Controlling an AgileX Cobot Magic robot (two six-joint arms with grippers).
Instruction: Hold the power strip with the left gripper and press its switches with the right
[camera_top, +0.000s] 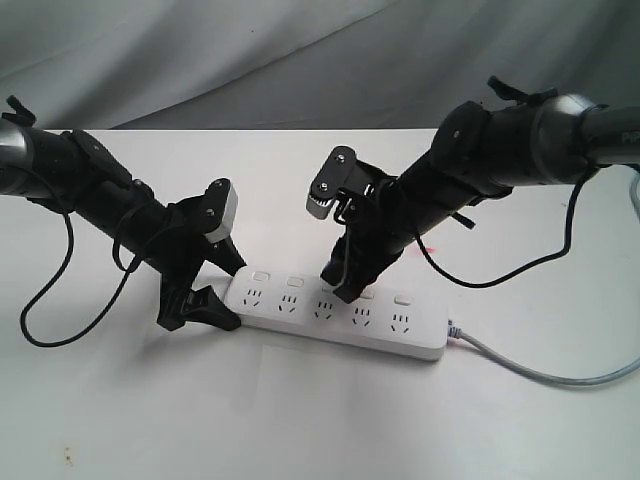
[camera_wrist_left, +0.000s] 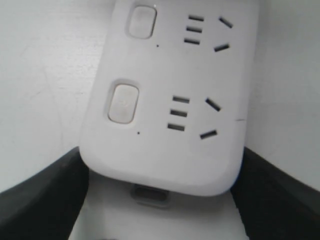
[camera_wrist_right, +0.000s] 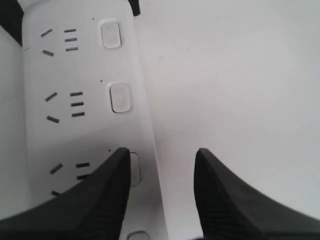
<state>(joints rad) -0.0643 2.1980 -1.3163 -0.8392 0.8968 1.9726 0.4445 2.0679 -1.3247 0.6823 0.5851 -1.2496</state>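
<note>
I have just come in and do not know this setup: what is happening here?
The left hand clamps one rounded end of a white power strip lying on the table. The right hand is open, one finger on the third switch from that end; whether it presses is unclear.

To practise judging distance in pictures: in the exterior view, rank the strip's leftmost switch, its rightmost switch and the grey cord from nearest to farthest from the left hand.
1. Leftmost switch, right beside the left hand at the left end of the power strip.
2. Rightmost switch, near the opposite end.
3. Grey cord, trailing off beyond that end.
</note>
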